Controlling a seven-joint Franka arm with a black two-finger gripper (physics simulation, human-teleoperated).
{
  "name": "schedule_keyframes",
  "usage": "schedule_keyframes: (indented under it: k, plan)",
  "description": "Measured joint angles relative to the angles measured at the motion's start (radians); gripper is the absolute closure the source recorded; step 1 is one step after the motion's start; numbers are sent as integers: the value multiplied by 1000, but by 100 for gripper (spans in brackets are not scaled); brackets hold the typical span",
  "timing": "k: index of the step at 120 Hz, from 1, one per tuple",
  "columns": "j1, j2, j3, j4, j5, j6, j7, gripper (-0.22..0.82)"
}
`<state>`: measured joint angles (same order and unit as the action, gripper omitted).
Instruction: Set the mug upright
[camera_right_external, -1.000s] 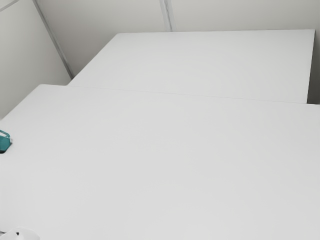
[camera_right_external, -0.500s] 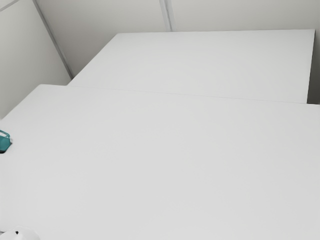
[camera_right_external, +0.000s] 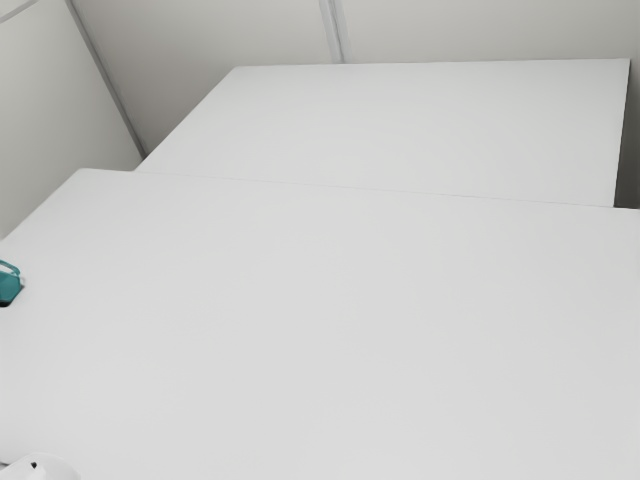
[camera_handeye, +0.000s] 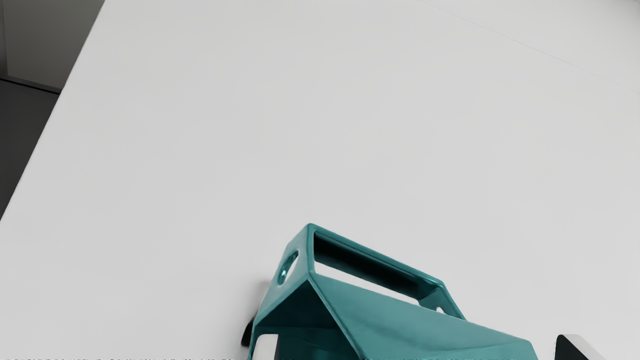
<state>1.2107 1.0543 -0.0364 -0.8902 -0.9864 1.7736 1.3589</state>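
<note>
While the gripper (camera_handeye: 420, 348) is released, its two fingers standing wide apart, the mug (camera_handeye: 430, 320) lies on its side between them. One finger (camera_handeye: 266, 347) shows at the hollow of the mug's mouth; whether it touches the rim I cannot tell. The other stands past the closed end, with a gap between. The teal handle (camera_handeye: 377, 255) juts from the mug's side, away from the gripper.

On the desk (camera_right_external: 350, 330) the mug lies just inward of the slanting edge at the exterior view's left, nearer to that edge than to the seam along the far side, and well apart from the far left corner. A white rounded piece (camera_right_external: 35, 470), cut off and hard to name, shows low at the exterior view's left.

Past the slanting edge, the wrist view shows dark floor (camera_handeye: 22, 130). Beyond the seam comes a second white table (camera_right_external: 400, 125), and behind it pale wall panels (camera_right_external: 200, 60) with grey strips.
</note>
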Motion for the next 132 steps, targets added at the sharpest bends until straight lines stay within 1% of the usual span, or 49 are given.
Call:
schedule_keyframes:
  k: [16,59,61,65,76,88,101,112,132]
  plan:
    - [1,-3,5,-39,-31,-30,11,0]
    - [0,-10,4,-75,-65,-89,31,1]
    - [0,-10,4,-75,-65,-90,32,3]
    - [-1,-11,4,-76,-65,-92,33,9]
    - [-4,-13,4,-76,-65,-95,37,32]
    - [-13,-23,1,-75,-65,-95,39,47]
    - [-44,-39,-4,-74,-67,-93,41,61]
    - [-63,-50,-4,-74,-70,-92,40,70]
    - [-100,-89,-1,-82,-66,-89,34,75]
